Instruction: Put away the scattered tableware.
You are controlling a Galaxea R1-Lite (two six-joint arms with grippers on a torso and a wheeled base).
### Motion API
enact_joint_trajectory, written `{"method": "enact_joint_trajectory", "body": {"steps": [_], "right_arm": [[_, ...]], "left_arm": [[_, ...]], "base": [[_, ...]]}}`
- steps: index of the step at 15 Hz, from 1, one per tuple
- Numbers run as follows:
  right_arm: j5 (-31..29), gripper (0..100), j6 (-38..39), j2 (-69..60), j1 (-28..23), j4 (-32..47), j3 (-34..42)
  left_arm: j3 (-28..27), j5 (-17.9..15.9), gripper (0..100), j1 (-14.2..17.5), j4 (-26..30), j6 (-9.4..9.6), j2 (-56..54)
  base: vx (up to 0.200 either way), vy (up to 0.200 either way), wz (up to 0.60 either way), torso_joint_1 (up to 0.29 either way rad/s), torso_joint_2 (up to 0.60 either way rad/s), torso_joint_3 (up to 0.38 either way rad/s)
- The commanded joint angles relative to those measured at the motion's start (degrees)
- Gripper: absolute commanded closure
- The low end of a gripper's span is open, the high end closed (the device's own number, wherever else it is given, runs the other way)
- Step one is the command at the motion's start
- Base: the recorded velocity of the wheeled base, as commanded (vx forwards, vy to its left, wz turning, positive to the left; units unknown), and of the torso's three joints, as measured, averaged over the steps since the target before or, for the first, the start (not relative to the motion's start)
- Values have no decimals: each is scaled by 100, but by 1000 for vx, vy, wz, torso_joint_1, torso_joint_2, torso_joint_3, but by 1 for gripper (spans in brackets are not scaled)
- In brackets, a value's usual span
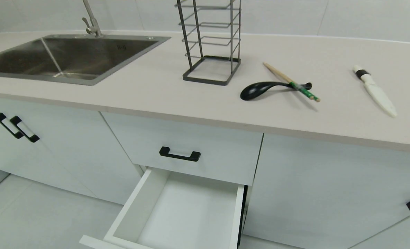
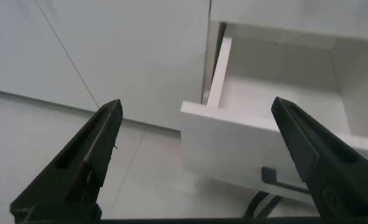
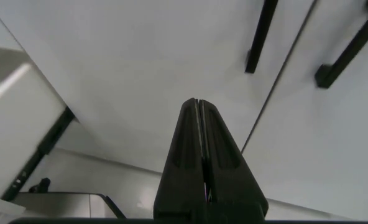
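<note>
Left gripper [image 2: 195,109] spread, right gripper [image 3: 199,106] clenched empty; pale countertop [image 1: 139,90], steel sink [image 1: 76,81], drawer [image 1: 137,200] pulled out.

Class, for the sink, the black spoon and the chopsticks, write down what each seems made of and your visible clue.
Sink: probably brushed stainless steel; grey metallic sheen with soft reflections.
Black spoon: glossy plastic or lacquer, hard to tell which; smooth surface with a highlight.
Chopsticks: pale wood or bamboo, matt, with a green painted section near one end.

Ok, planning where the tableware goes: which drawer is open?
The lower drawer, pulled out with its white inside showing; the upper drawer, with the black handle, is shut.
</note>
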State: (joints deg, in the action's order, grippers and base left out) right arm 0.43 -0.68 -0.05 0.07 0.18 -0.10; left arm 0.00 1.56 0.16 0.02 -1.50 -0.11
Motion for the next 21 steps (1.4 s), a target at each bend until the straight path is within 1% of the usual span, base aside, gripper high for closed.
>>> {"method": "enact_joint_trajectory", "body": {"steps": [1,5,9,12,16,19,21], "right_arm": [[1,100,-2,5,1,-1,1],[1,100,-2,5,1,-1,1],[1,100,-2,5,1,-1,1],[1,100,7,5,1,-1,1],[1,100,33,5,1,-1,1],[1,100,16,5,1,-1,1],[1,100,33,5,1,-1,1]], "left_arm": [[0,2,0,2,-2,-8,11],[0,2,0,2,-2,-8,11],[0,2,0,2,-2,-8,11],[0,2,0,2,-2,-17,11],[0,11,0,2,-2,-26,11],[0,11,0,2,-2,-26,11],[0,11,0,2,-2,-26,11]], "base": [[0,0,0,163,-637,-173],[0,0,0,226,-495,-209],[0,0,0,132,-481,-221],[0,0,0,404,-483,-237],[0,0,0,289,-521,-246],[0,0,600,276,-530,-260],[0,0,0,232,-449,-217]]}}
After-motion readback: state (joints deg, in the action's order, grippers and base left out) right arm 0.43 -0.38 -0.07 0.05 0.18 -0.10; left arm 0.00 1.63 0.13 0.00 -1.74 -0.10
